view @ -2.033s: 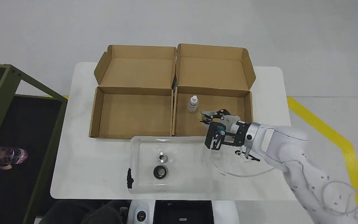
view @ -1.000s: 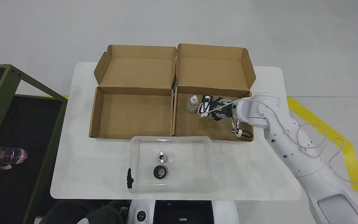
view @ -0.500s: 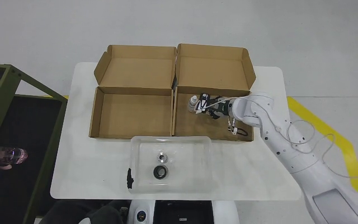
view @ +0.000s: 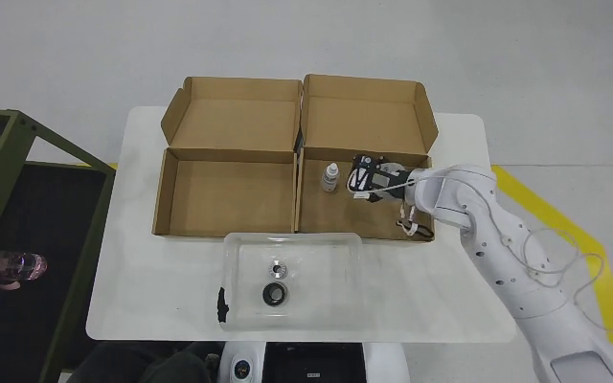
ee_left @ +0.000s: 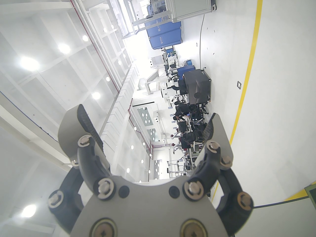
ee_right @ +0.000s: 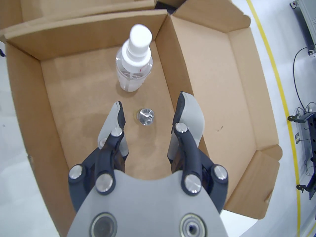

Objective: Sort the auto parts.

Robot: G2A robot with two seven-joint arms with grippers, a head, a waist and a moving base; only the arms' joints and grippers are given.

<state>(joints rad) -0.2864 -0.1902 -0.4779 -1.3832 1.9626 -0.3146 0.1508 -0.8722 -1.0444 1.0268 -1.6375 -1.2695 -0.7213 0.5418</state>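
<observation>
My right gripper (ee_right: 150,103) hangs part open above the right cardboard box (ee_right: 222,80), also seen as the right gripper (view: 369,177) from above. A small silver round part (ee_right: 145,116) lies on the box floor seen between the fingers, untouched. Just beyond it stands a clear spray bottle (ee_right: 134,60) with a white cap, the bottle (view: 329,177) near the box's left wall. A clear plastic tray (view: 326,251) at the table's front holds a silver part (view: 277,269) and a black ring (view: 276,294). My left gripper (ee_left: 148,115) is open, holds nothing and points out into the room.
The left cardboard box (view: 225,196) stands open beside the right one, both with lids folded back. A small black item (view: 222,306) sits at the tray's front left edge. Bare white table (view: 144,268) lies left and right of the tray.
The right arm swung from above the tray's right corner over the right box, came close to the bottle, then drew back a little to the right.
</observation>
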